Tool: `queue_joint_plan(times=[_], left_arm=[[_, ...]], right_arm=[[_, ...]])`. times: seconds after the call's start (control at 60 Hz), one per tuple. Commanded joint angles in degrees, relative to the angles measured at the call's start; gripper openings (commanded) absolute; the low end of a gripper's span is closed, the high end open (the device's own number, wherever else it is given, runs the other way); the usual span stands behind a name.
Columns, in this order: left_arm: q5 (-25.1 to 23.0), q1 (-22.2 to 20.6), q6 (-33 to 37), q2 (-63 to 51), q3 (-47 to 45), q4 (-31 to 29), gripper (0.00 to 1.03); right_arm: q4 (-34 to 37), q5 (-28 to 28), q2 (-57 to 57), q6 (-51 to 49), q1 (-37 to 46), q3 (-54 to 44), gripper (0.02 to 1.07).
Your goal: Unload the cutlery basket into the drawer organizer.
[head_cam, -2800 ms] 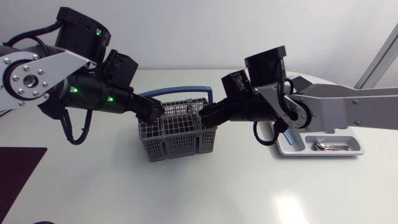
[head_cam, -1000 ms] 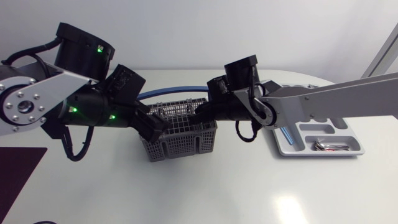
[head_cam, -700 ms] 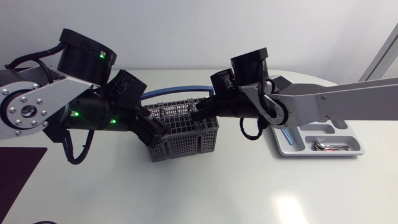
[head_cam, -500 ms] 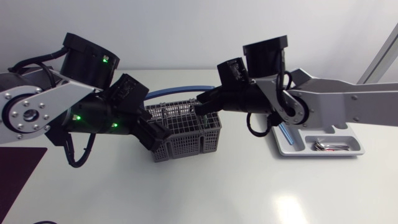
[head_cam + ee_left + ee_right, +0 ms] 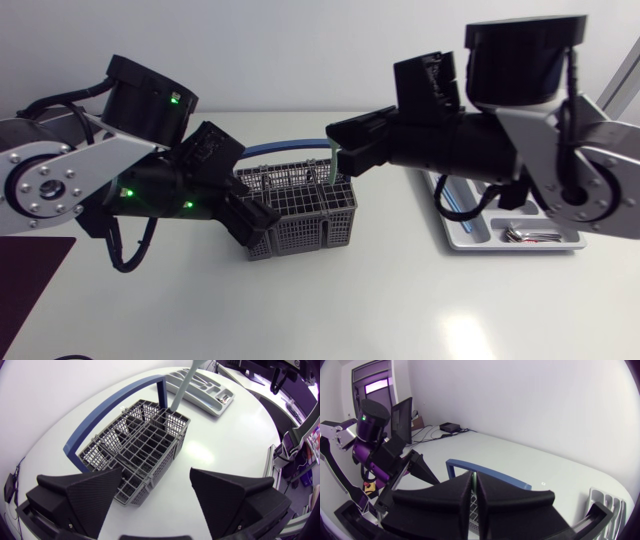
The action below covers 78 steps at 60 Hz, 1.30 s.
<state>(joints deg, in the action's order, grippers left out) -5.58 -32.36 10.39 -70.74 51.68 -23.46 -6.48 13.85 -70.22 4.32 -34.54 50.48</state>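
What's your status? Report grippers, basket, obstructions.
Left gripper open at cutlery basket corner. Right gripper shut on green-handled utensil, lower end at basket rim. Blue handle close beside utensil.

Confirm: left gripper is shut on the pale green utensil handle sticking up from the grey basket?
No, it is the right gripper that is shut on the pale green utensil handle sticking up from the grey basket; the right wrist view shows it pinched between the fingers.

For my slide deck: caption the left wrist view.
Open left gripper before the grey cutlery basket; a pale utensil handle sticks up from its far corner, organizer beyond.
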Motion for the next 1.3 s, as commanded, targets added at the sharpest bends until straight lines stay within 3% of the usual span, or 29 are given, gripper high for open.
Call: queue_joint_plan(times=[0.0, 0.35, 0.567, 0.883, 1.05, 1.283], left_arm=[[-0.3, -0.6, 0.8, 0.6, -1.0, -0.2, 0.94], [0.0, -1.7, 0.9, -0.3, -0.7, -0.2, 0.94], [0.2, -3.0, 0.6, -1.2, -0.2, -0.1, 0.94], [0.8, -3.8, 0.5, -1.6, 0.4, -0.1, 0.94], [0.8, -3.8, 0.4, -1.6, 0.3, -0.1, 0.94], [0.8, -3.8, 0.4, -1.6, 0.3, -0.2, 0.94]], right_arm=[[3.0, 0.0, 4.8, 0.6, 1.8, -2.1, 0.08], [16.0, 1.9, 17.9, -12.7, 24.6, -9.8, 0.08], [15.5, 8.7, 16.9, -24.3, 43.2, -14.9, 0.08], [7.5, 10.5, 6.4, -36.0, 57.3, -18.6, 0.08], [2.1, 9.5, 0.4, -38.1, 59.4, -19.1, 0.08], [-7.7, 3.5, -8.4, -40.6, 59.4, -20.4, 0.08]])
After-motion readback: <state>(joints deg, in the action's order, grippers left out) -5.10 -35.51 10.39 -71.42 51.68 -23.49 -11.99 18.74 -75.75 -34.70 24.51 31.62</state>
